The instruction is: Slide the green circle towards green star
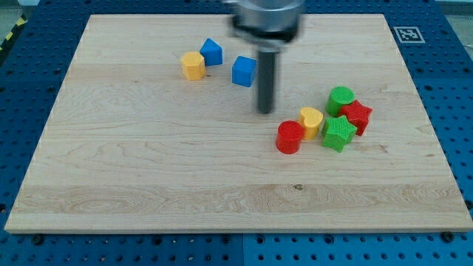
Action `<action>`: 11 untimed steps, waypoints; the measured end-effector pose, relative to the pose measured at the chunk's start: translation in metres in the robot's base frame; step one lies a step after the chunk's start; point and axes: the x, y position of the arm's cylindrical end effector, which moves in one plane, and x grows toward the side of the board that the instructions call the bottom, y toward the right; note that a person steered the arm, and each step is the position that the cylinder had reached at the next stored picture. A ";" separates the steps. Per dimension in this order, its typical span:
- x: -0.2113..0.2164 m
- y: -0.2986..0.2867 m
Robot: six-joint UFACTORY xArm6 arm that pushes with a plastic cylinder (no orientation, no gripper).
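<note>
The wooden board lies on a blue perforated table. You find the green circle at the view's right, just above the green star, with the red star touching both. My tip is a bare rod, no jaws; it stands left of the circle, well apart.

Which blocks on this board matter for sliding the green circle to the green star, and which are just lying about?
For the job:
green circle
green star
my tip, left of the cluster, touching no block

Lying about:
red star
yellow heart
red cylinder
blue cube
blue block
yellow block
</note>
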 end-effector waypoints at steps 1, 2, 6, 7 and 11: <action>-0.025 0.101; -0.101 0.109; -0.051 0.062; -0.063 0.059; -0.038 -0.046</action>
